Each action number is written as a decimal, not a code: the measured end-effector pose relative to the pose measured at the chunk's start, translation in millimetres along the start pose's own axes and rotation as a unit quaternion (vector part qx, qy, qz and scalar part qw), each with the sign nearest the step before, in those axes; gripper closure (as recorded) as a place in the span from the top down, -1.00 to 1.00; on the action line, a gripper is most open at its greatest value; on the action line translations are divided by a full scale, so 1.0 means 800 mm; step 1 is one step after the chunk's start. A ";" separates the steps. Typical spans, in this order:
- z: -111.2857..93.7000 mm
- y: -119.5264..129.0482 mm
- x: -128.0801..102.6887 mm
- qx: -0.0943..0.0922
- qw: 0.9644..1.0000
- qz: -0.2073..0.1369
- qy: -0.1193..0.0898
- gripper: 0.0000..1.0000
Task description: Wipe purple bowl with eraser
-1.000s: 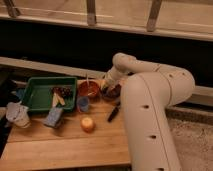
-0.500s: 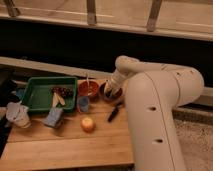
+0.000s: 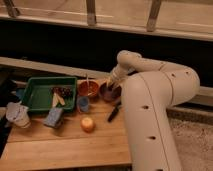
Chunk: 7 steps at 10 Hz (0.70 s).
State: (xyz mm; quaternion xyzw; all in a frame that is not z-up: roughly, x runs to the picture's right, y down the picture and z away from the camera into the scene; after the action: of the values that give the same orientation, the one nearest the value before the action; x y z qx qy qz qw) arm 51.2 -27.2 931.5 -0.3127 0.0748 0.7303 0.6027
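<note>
The purple bowl [image 3: 109, 93] is a small dark maroon bowl on the wooden table, right of the orange-red bowl [image 3: 88, 89]. My white arm bends down over it from the right. My gripper [image 3: 110, 84] reaches into the bowl from above and hides part of its rim and inside. The eraser is not visible; whatever is at the gripper's tip is hidden inside the bowl.
A green tray [image 3: 37, 93] holding small items sits at the left. A small blue cup [image 3: 83, 104], a blue sponge-like block [image 3: 53, 117], an orange ball [image 3: 87, 123], a dark marker [image 3: 114, 113] and a crumpled white bag [image 3: 16, 114] lie on the wooden table [image 3: 65, 147]. A dark wall runs behind.
The arm's wrist has shifted slightly over the purple bowl, staying inside it. The bowl and the other objects have not moved.
</note>
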 end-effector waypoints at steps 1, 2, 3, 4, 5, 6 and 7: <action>0.002 0.007 0.003 -0.008 1.000 -0.004 0.002 -1.00; 0.001 0.019 0.012 -0.028 1.000 -0.010 0.004 -1.00; -0.002 0.022 0.022 -0.041 0.999 -0.013 0.007 -1.00; -0.004 0.025 0.033 -0.044 0.999 -0.014 0.010 -1.00; -0.004 0.029 0.046 -0.041 0.999 -0.017 0.015 -1.00; -0.010 0.022 0.056 -0.035 0.999 -0.010 0.014 -1.00; -0.016 0.011 0.060 -0.029 1.000 -0.001 0.010 -1.00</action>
State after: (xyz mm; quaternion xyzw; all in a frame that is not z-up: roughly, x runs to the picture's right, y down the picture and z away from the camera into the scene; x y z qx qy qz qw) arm 43.9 3.9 892.4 -0.3379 0.0593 0.7283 0.5932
